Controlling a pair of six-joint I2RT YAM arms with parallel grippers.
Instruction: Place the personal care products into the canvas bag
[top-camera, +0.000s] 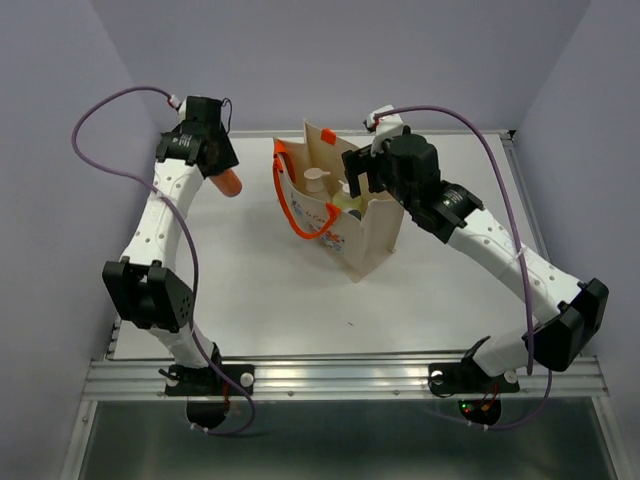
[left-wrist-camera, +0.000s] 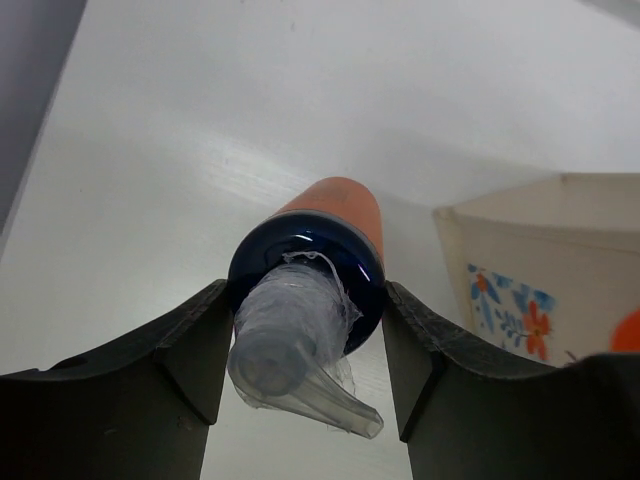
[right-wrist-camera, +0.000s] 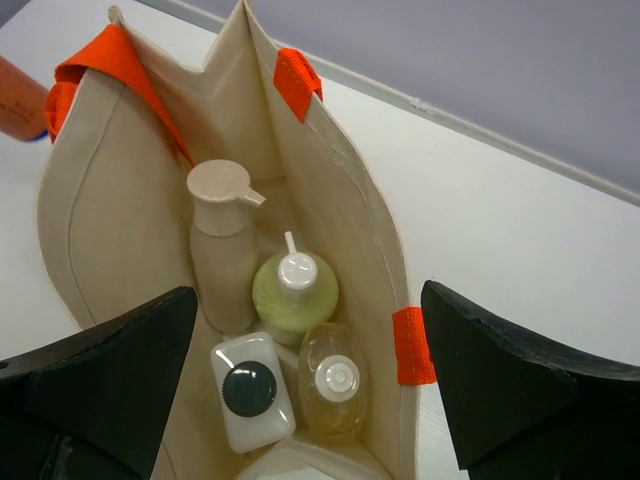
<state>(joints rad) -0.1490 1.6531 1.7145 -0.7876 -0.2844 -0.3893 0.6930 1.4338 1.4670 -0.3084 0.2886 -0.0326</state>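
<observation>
My left gripper is shut on the dark blue cap of the orange bottle, at the far left of the table, left of the canvas bag. The left wrist view shows the fingers pressing both sides of the cap, with the clear pump towards the camera and the orange bottle pointing away. My right gripper is open and empty above the bag's mouth. Inside the canvas bag stand the tan-brown bottle, the pale green bottle, the whitish bottle and the amber bottle.
The bag's orange handles hang over its left side. Its floral side shows at the right of the left wrist view. Purple walls close the table at the back and sides. A metal rail runs along the near edge.
</observation>
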